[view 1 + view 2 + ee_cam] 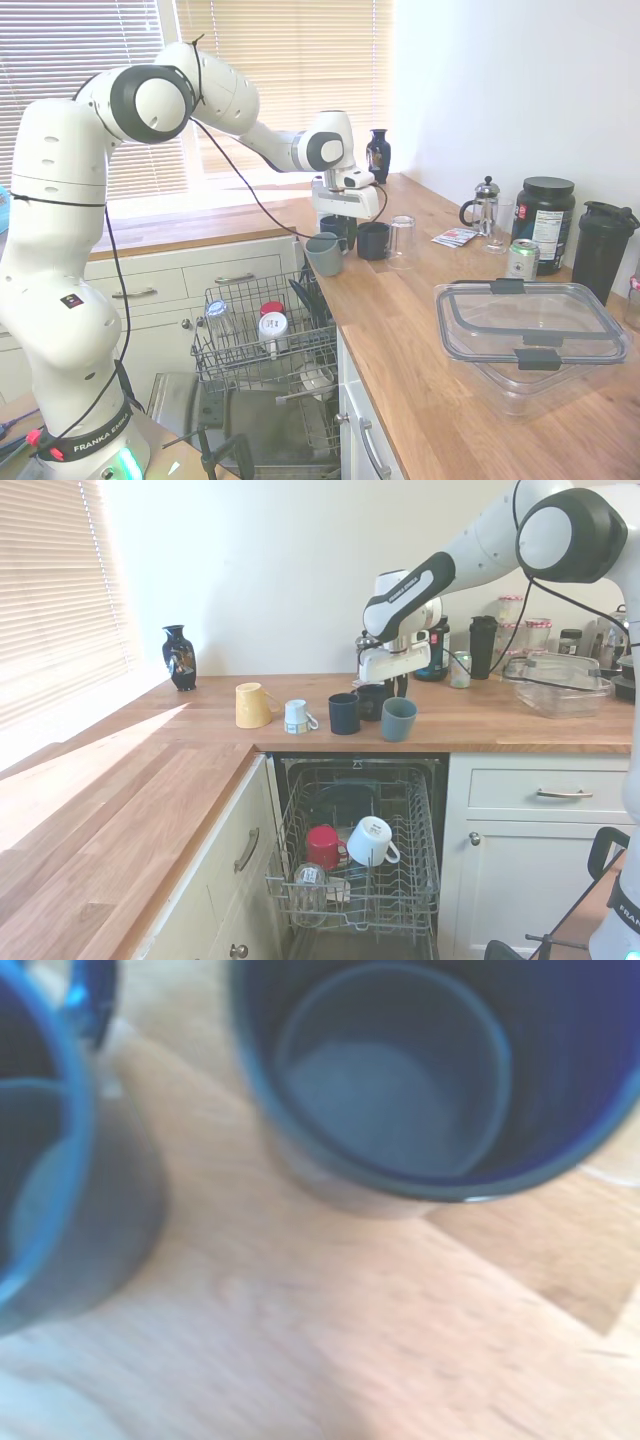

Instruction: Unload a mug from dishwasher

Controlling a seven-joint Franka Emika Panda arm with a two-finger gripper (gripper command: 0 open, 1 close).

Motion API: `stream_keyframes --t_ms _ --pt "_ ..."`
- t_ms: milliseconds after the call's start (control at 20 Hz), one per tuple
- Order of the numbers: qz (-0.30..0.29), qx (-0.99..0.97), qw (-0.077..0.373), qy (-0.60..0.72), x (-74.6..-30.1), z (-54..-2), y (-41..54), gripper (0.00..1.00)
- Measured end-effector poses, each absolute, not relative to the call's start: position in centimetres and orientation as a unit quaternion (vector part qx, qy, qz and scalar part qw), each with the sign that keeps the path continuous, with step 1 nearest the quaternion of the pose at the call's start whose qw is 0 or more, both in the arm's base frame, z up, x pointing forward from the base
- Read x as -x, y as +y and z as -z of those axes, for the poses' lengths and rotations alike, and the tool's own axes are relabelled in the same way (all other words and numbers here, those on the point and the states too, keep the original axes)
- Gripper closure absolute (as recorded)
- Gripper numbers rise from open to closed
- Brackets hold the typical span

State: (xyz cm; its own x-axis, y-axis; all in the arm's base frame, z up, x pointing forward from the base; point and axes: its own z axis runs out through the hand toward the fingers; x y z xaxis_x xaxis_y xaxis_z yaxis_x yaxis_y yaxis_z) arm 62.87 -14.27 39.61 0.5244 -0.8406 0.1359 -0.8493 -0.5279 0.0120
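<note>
Second exterior view, mug [398, 719] upright on countertop [300, 740], tool [388, 685] just above

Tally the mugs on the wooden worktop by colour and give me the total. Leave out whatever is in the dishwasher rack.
yellow mug: 1
white mug: 1
navy mugs: 2
grey-green mug: 1
Total: 5
</note>
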Motion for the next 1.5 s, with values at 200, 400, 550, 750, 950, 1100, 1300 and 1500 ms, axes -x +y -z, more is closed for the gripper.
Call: stream_keyframes --t_ms 200,400,550,750,950,1100,1300,1500 --pt "-0.054 -0.873 0.038 -0.484 -63.4 -39.1 -14.9 1.0" --pt "-0.051 -0.869 0.043 -0.491 -64.0 -37.9 -16.0 1.0" --pt "-0.05 -0.867 0.045 -0.493 -64.1 -37.2 -16.4 1.0" --pt "-0.054 -0.863 0.047 -0.5 -64.0 -37.6 -17.5 1.0" --pt "-0.06 -0.86 0.048 -0.504 -64.3 -38.0 -18.3 1.0" --pt "-0.061 -0.86 0.049 -0.504 -64.7 -37.9 -18.4 1.0" --pt "-0.061 -0.857 0.049 -0.509 -64.7 -37.7 -19.0 1.0" --pt "-0.059 -0.854 0.046 -0.515 -65.0 -37.7 -19.4 0.0"
